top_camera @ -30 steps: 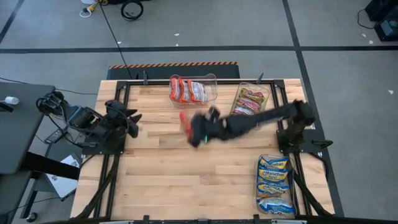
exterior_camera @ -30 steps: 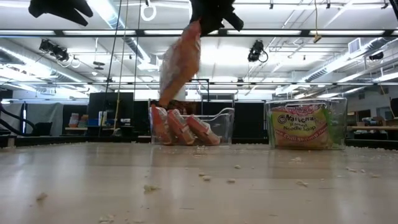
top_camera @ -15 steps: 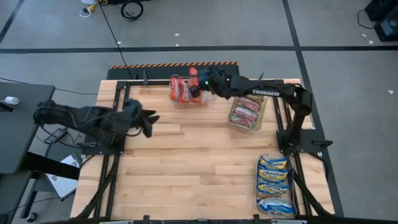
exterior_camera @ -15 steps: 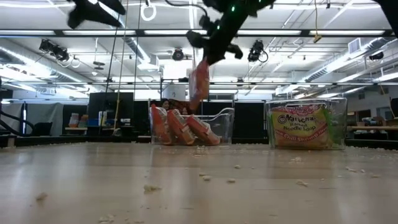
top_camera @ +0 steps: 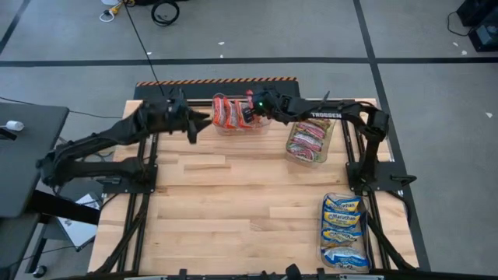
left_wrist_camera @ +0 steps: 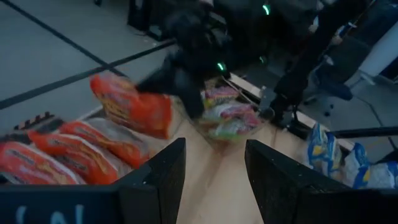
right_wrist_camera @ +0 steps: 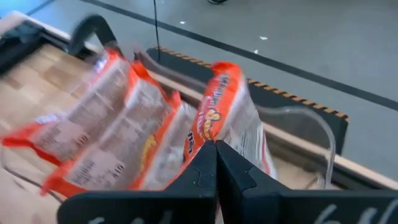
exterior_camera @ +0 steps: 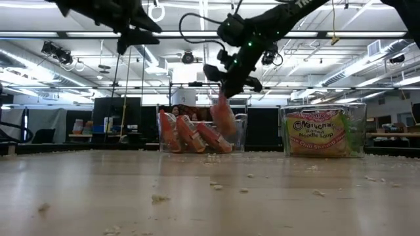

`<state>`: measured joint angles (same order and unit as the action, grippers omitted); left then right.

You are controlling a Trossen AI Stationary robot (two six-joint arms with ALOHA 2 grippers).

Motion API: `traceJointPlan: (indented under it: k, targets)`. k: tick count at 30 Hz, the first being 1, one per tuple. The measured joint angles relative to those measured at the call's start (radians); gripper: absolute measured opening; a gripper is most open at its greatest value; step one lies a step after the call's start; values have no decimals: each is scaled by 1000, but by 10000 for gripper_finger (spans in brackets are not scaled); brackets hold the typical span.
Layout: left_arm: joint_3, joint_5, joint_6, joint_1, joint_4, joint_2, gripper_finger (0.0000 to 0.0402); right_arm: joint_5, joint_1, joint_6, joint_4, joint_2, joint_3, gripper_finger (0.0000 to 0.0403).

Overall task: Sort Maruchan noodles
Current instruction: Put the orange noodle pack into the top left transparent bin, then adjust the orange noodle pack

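Note:
My right gripper (top_camera: 250, 112) is shut on a red-and-white noodle packet (exterior_camera: 224, 120) over the clear bin (top_camera: 264, 99) at the table's far edge. Several red packets (top_camera: 227, 113) stand on edge in that bin, leaning on one another. The held packet (right_wrist_camera: 229, 115) hangs with its lower half below the bin's rim. My left gripper (top_camera: 199, 125) hovers open just left of the bin, holding nothing. In the left wrist view its gripper (left_wrist_camera: 214, 177) faces the held packet (left_wrist_camera: 134, 107) and the right arm. My right gripper pinches one end of the red packet (right_wrist_camera: 216, 138) between its two shut fingers. The fingers slant down from the table's right side. The packet hangs below them (exterior_camera: 223, 108), tilted, its lower end inside the bin; whether it rests on the other packets I cannot tell.
A second clear bin (top_camera: 325, 152) with pink-and-green packets stands right of the red one. A third bin (top_camera: 324, 208) with blue-and-yellow packets sits at the near right. Crumbs (exterior_camera: 216, 187) dot the wooden table top. Dark frame rails run along the table's edges.
My right gripper has carried the red packet from the table's middle to the far edge and lowered it into the bin. My left gripper has swung from the table's left edge toward the far edge, up to the bin's left side, staying open.

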<state>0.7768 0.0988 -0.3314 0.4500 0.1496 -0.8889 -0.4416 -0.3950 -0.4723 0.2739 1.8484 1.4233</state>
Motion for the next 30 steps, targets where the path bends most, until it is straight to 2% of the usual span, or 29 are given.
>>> traceJointPlan:
  k: [8, 13, 17, 20, 24, 27, 30]
  targets:
    - [9, 300, 34, 212, -168, -162, 172, -28, -27, -7, -47, 0, -109, 3]
    - [19, 393, 40, 282, -228, -206, 172, -39, -47, -68, -49, 0, -161, 18]
    - [20, 466, 17, 323, -228, -183, 172, 12, -53, -83, -36, -1, -164, 52]
    - [21, 504, 2, 332, -231, -161, 172, 28, -43, -87, -24, -8, -124, 83]
    - [21, 513, -61, 321, -235, -151, 172, 57, 13, -104, 10, -7, -1, 116]
    - [21, 552, -146, 314, -272, -151, 172, 34, 53, -117, 30, 3, 85, 126]
    - [45, 561, -160, 308, -278, -151, 172, 19, 67, -213, 107, 27, 165, 128]
